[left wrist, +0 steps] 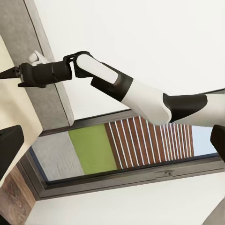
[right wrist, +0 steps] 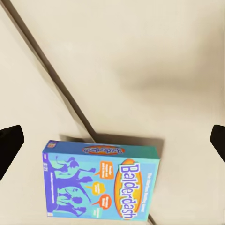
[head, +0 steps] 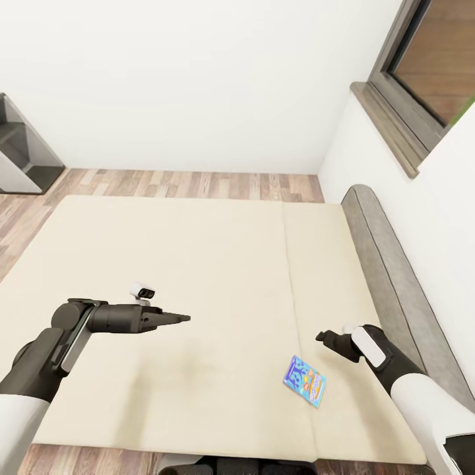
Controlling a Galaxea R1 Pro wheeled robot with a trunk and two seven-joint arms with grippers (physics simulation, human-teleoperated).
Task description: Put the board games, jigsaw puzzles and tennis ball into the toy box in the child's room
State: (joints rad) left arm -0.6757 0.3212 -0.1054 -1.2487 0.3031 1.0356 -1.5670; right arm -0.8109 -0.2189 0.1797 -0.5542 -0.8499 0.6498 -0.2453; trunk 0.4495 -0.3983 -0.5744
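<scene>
One game in sight: the small blue board game (head: 305, 380) reading "Balderdash" lies flat on the bed (head: 198, 264), lower right of centre in the head view, right beside the seam in the mattress.

Right gripper (head: 321, 336): you've got it hovering just up and to the right of the box in the head view, not touching. In the right wrist view the two finger tips (right wrist: 10, 143) sit at the far left and right edges of the frame, so the jaws are spread wide, with the box (right wrist: 101, 185) low in the frame between them.

Left gripper (head: 183, 318): out over bare mattress at centre left, well apart from the box. Fingers are spread wide open in the left wrist view, holding nothing.

How I'd do it: looks like the step is picking up this box with the right arm. The box is low in the wrist view, so bring it under the midpoint of the fingers before you drop. Turn the wrist so the fingers span the short side, then come straight down.

Watch out: it's a thin flat box on a soft-looking surface, so I'd guess a shallow pinch slips. Get the fingers well down its edges.

Still to go: box isn't lifted yet.
</scene>
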